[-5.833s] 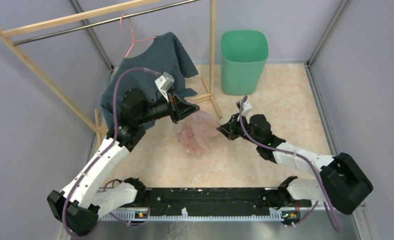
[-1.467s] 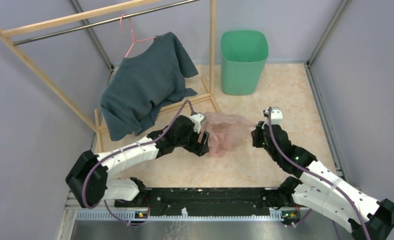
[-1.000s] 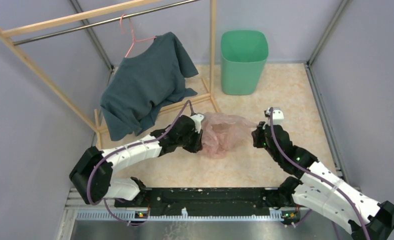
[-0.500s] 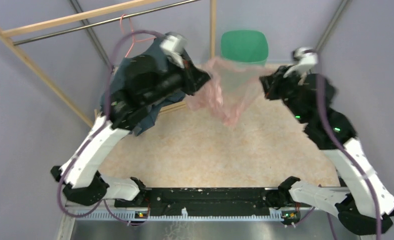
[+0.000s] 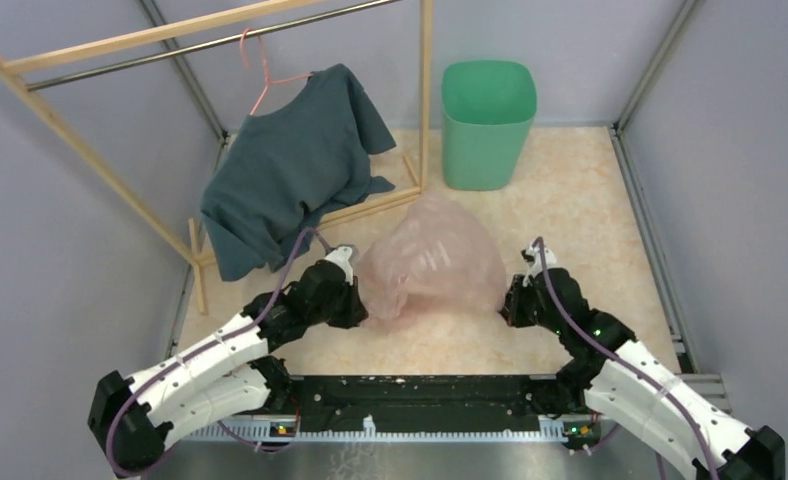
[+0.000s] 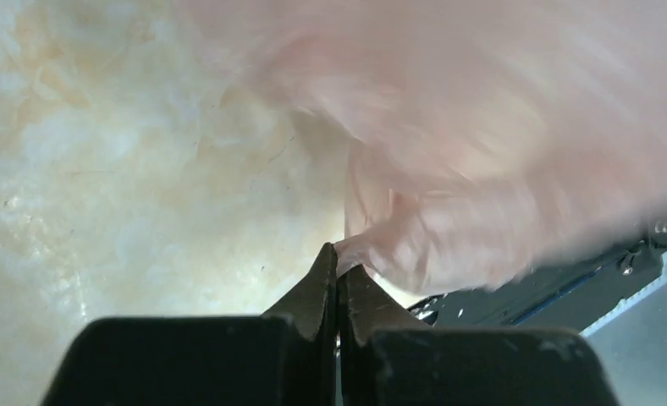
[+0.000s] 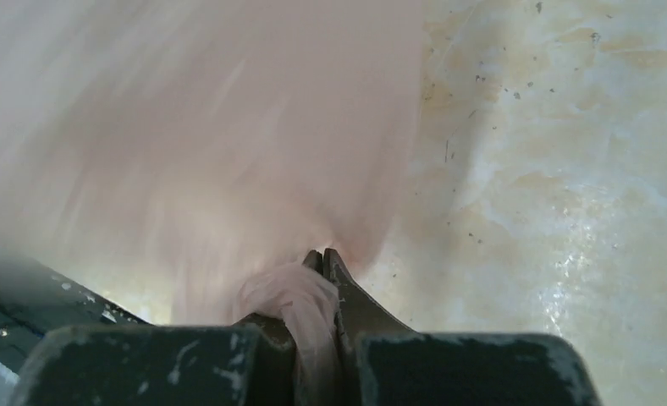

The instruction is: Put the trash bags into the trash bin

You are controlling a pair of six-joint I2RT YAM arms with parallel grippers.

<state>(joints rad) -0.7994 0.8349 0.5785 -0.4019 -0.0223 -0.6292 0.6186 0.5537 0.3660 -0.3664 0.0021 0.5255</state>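
Nearest you, the black base rail (image 5: 410, 400) runs across the near edge, and both arms reach out low over the marbled beige table (image 5: 590, 200). Your left gripper (image 5: 360, 303) is down by the surface. In its wrist view, the fingers (image 6: 317, 292) are pinched right together with a thin twist of the trash bag (image 5: 435, 265) caught at the tips. Your right gripper (image 5: 507, 300) sits opposite it on the other side of the bag. Its fingers (image 7: 360, 309) are clamped on a thick bunched fold of pink film that fills the gap between them.

Between the 2 grippers the bag is puffed up into 1 big rounded dome, pale pink and see-through, with its near edge down at table level. The film is blurred in both wrist views. The bag sits mid-table, outside the bin and well apart from it.

Beyond the bag on your left, the dark teal shirt (image 5: 290, 170) drapes from a pink hanger (image 5: 258, 85) on the wooden rack (image 5: 425, 100), its lower part hanging near the rack's base. The rack's right upright stands just beside the trash bin (image 5: 488, 125). The bin is mint green and stands upright at the far wall, with its mouth facing the top camera.
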